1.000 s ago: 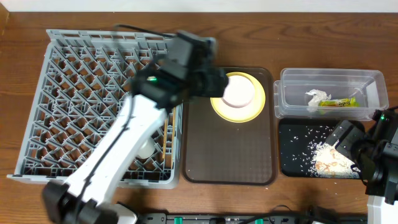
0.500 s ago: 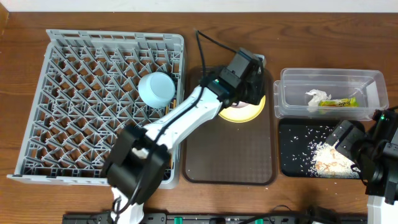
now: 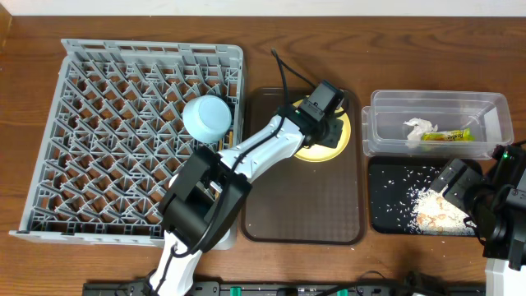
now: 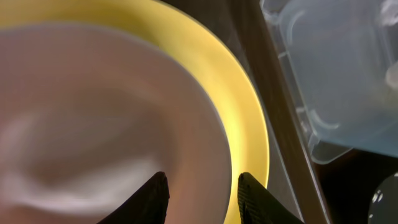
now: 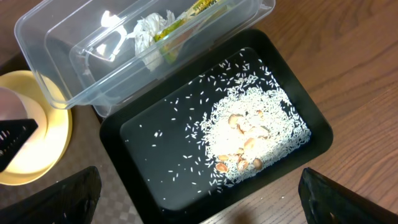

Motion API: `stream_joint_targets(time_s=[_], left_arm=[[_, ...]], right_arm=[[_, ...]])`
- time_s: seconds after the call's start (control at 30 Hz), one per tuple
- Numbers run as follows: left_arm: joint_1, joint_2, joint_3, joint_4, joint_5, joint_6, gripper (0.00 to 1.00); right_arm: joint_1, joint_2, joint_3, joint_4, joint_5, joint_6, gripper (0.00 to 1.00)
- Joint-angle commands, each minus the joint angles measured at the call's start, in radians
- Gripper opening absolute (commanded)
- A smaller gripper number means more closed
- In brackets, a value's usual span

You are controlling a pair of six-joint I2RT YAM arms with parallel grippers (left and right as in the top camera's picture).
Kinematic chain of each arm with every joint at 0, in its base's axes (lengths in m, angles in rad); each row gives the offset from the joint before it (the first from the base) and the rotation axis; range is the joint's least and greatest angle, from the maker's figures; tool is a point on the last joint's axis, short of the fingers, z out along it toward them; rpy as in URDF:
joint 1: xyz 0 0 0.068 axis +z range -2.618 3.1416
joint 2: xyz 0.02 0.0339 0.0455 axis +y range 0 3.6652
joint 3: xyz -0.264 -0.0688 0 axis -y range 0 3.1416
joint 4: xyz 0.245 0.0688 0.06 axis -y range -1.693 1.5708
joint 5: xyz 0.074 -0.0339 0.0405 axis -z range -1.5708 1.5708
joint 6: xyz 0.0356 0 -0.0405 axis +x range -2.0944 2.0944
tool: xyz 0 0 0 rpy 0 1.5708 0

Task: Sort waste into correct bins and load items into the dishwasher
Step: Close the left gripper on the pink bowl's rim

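Only the left wrist view shows the grip. The left end effector is set narrow, and the rim of the pale pink bowl passes between its two dark fingers, one inside the bowl and the other over the yellow plate. Because the picture is blurred, it cannot be told whether the fingers press on the bowl's wall.

In the overhead view the left arm lies across this spot, so only the plate's right edge is seen, on the far part of the brown tray. That view alone takes in the grey dish rack at the left of the bench. A light blue bowl is turned upside down near the rack's far right corner, well apart from the left end effector.

The right wrist view gives the waste most clearly. The crumpled white napkin and the yellow-green wrapper lie together in the clear tub. The rice scraps are heaped in the black tray, with loose grains scattered to the left. The tray sits just near of the tub. Print is seen on the wrapper but is too small to be read.

The right end effector is spread wide above the near edge of the black tray, with nothing held.
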Motion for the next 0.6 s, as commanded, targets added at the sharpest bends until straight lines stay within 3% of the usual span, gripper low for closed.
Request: stream_joint_targets(time_s=[0.0, 0.17, 0.37, 0.47, 0.57], left_arm=[[-0.005, 0.004, 0.006, -0.059, -0.074, 0.031, 0.37], [-0.005, 0.004, 0.006, -0.144, -0.183, 0.032, 0.33], [-0.005, 0.003, 0.006, -0.193, -0.187, 0.035, 0.34], [-0.005, -0.004, 0.008, -0.19, -0.188, 0.045, 0.53], [-0.005, -0.029, 0.01, -0.188, -0.187, 0.054, 0.57]], right_arm=[[-0.003, -0.005, 0.011, -0.001, 0.005, 0.007, 0.99], [-0.003, -0.005, 0.011, -0.001, 0.005, 0.007, 0.99], [-0.003, -0.005, 0.011, -0.001, 0.005, 0.007, 0.99], [-0.003, -0.005, 0.011, -0.001, 0.005, 0.007, 0.99], [-0.003, -0.005, 0.011, -0.001, 0.005, 0.007, 0.99]])
